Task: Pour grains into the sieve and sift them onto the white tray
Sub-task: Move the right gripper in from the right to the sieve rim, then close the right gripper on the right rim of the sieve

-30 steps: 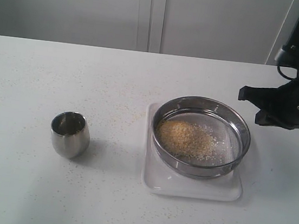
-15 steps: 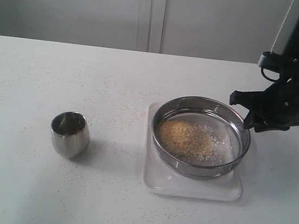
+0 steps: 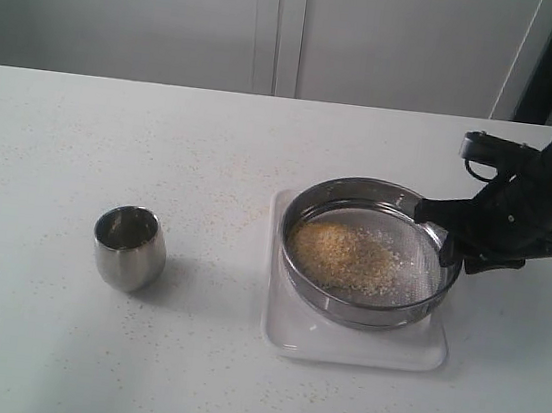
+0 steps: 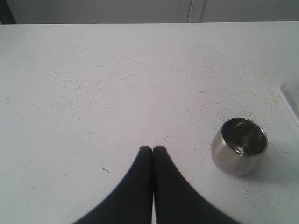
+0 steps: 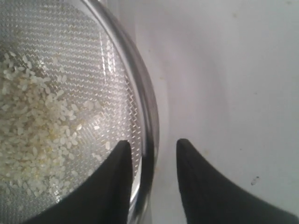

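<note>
The sieve (image 3: 302, 202) rests on the white tray (image 3: 282, 334), right of the table's middle. A heap of grains (image 3: 342, 257) lies on its mesh; the right wrist view shows pale grains (image 5: 32, 130) on the mesh beside the steel rim (image 5: 148, 107). My right gripper (image 3: 446, 238) is open and straddles the sieve's right rim, one finger inside the ring and one outside, as the right wrist view shows (image 5: 152, 147). My left gripper (image 4: 153, 149) is shut on nothing, above bare table left of the steel cup (image 4: 238, 145).
The small steel cup (image 3: 129, 248) stands upright at the left middle of the table. Stray grains are scattered over the white tabletop (image 3: 113, 136). A tray corner (image 4: 289, 100) shows at the edge of the left wrist view.
My right gripper has come down and leftward from above the table's right side to the sieve's right rim, its fingers now either side of the rim. The cup and sieve have not moved.
</note>
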Robot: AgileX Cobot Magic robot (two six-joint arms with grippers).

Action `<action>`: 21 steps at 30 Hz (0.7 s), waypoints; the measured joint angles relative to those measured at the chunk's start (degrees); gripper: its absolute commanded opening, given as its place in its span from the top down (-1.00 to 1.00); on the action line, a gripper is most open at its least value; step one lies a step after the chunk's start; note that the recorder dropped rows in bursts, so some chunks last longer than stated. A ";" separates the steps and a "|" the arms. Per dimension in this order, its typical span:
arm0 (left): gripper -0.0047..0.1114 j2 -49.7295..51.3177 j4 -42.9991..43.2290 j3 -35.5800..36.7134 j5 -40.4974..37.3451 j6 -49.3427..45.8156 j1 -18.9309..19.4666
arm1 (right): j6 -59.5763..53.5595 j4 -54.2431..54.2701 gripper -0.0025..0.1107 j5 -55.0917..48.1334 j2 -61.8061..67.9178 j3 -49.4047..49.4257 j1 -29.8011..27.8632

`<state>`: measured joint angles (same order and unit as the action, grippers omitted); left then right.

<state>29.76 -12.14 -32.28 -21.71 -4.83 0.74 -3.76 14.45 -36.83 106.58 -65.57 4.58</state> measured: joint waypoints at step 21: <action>0.92 0.00 0.00 0.00 0.00 0.00 0.00 | 2.97 0.36 0.96 1.86 3.06 -0.11 0.00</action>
<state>29.76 -12.14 -32.28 -21.71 -4.83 0.74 -0.79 14.81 -34.97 109.64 -65.68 4.58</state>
